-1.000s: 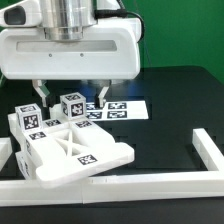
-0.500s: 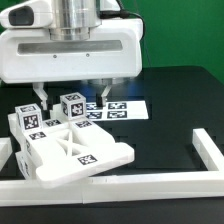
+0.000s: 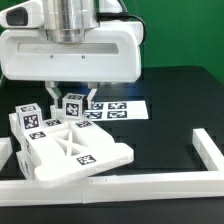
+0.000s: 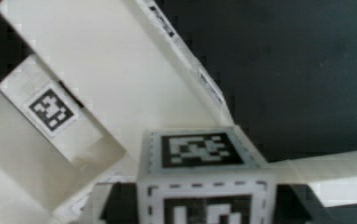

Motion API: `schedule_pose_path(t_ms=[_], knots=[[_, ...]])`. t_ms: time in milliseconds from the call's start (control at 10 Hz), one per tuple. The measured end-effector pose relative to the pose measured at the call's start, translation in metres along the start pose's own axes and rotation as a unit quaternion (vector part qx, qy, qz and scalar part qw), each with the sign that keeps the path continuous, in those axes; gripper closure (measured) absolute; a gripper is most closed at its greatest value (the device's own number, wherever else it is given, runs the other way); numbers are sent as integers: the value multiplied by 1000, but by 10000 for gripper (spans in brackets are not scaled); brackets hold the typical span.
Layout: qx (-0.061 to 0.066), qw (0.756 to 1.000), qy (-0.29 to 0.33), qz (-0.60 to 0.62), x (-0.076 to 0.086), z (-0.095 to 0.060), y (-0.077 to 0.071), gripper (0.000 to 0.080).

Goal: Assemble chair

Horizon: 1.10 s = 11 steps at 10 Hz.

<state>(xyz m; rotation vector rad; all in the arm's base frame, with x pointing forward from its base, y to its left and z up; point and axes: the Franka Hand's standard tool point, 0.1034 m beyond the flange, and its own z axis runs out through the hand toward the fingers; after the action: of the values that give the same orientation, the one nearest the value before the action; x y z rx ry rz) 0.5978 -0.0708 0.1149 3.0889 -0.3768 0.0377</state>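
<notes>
Now, gripper [image 3: 71,97]: fingers close beside the cube [image 3: 72,105], contact probably not made.
Cube: light, stiff, smooth; hold flat sides.

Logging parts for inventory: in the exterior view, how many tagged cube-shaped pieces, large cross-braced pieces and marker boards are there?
Tagged cubes: 2
Cross-braced frame: 1
Marker board: 1
Total: 4
</notes>
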Motion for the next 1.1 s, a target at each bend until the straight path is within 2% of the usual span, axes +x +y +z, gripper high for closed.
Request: schedule_pose_path(t_ms=[100, 300, 500, 600, 700, 900, 1000, 1100], knots=[[4, 995, 0, 100, 0, 0, 1, 517], [8, 970, 0, 243, 1, 1, 2, 517], [19, 914, -2, 405, 1, 1, 2, 517], [22, 905, -4, 425, 1, 1, 2, 517], [22, 904, -4, 428, 1, 1, 1, 517], [21, 913, -3, 408, 1, 1, 1, 273], [19, 948, -1, 319, 1, 1, 2, 273], [19, 970, 1, 241, 1, 1, 1, 176]])
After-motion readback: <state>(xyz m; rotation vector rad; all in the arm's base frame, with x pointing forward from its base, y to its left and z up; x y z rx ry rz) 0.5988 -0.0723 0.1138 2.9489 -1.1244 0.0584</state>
